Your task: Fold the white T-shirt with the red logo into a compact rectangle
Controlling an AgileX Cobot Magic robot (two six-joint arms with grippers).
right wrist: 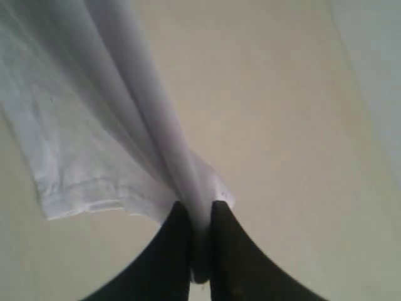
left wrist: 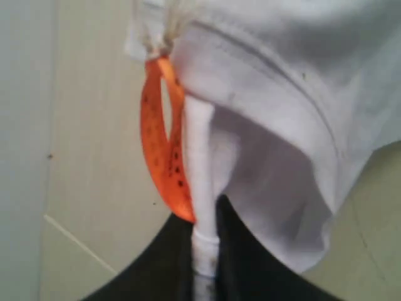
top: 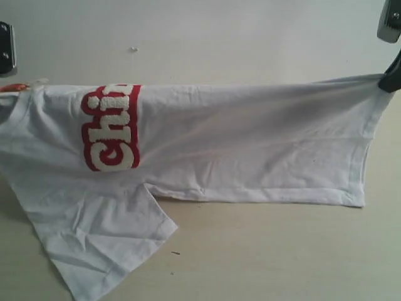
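– Two grips were counted on the thin, wrinkled white cotton T-shirt (top: 238,144). Was cloth held in both tools?
– It was. The left gripper (left wrist: 205,251) was clamped narrow on the ribbed collar edge (left wrist: 199,163), just beside the small orange fabric neck tag (left wrist: 164,144), at about ten o'clock in the exterior view. The right gripper (right wrist: 200,251) was pinched tight on a bunched hem corner (right wrist: 194,188) at about two o'clock.
– And where was the garment found?
– It was stretched between the two grips and raised along its upper edge. The lower fold and one short sleeve (top: 106,251) were draped on the pale beige table (top: 263,251) toward seven o'clock. The red-outlined patch of fuzzy white letters (top: 111,128) was turned sideways near nine o'clock and only partly shown.
– How was the fabric judged to handle?
– It was judged light, limp and prone to sagging; no shape would be held unsupported. The patch was judged thicker and stiffer, so creases were better placed beside it. Hold was best taken at collar, seams and hem, where layers were doubled and slipping was less likely.
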